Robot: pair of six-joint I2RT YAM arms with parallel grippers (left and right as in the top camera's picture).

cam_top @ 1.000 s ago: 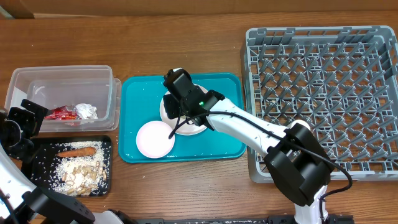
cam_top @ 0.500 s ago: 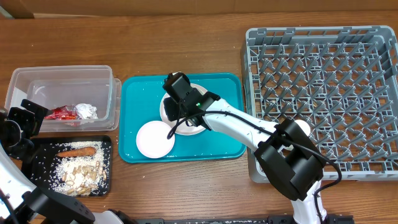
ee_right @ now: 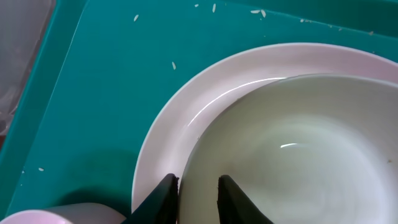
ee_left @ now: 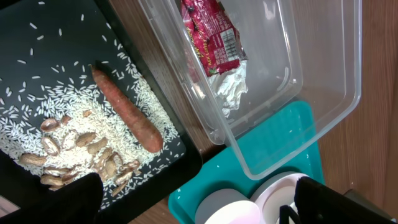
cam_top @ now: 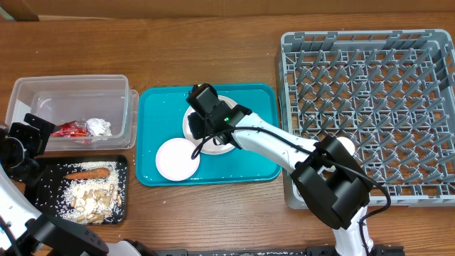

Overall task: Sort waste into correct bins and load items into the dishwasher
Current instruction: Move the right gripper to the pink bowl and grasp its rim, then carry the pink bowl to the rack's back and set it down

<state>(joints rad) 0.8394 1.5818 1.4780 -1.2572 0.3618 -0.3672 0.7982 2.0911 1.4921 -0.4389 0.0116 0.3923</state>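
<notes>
My right gripper [cam_top: 201, 128] is over the teal tray [cam_top: 249, 165], closing on the rim of the white bowl [ee_right: 298, 149]: one finger outside, one inside [ee_right: 198, 193]. The bowl sits on the round plate [ee_right: 186, 93]. An upturned white cup [cam_top: 178, 158] stands beside it. Another cup [cam_top: 346, 144] shows in the grey rack [cam_top: 370, 85]. The clear tub [cam_top: 71, 89] holds the red wrapper [cam_top: 70, 129] and foil ball [cam_top: 98, 126]. The black tray [cam_top: 46, 171] holds the carrot [cam_top: 89, 172] and beige scraps [cam_top: 89, 200]. My left gripper [cam_top: 28, 146] is open and empty at the left edge.
The left wrist view shows the carrot [ee_left: 127, 112], rice and scraps [ee_left: 74, 149] on the black tray [ee_left: 37, 62], and the wrapper [ee_left: 211, 37] in the tub [ee_left: 323, 93]. The rack fills the table's right side. Rice grains lie on the teal tray [ee_right: 112, 74].
The right arm's elbow shifted left a little between one second ago and half a second ago; since then nothing has visibly moved. The left arm is still.
</notes>
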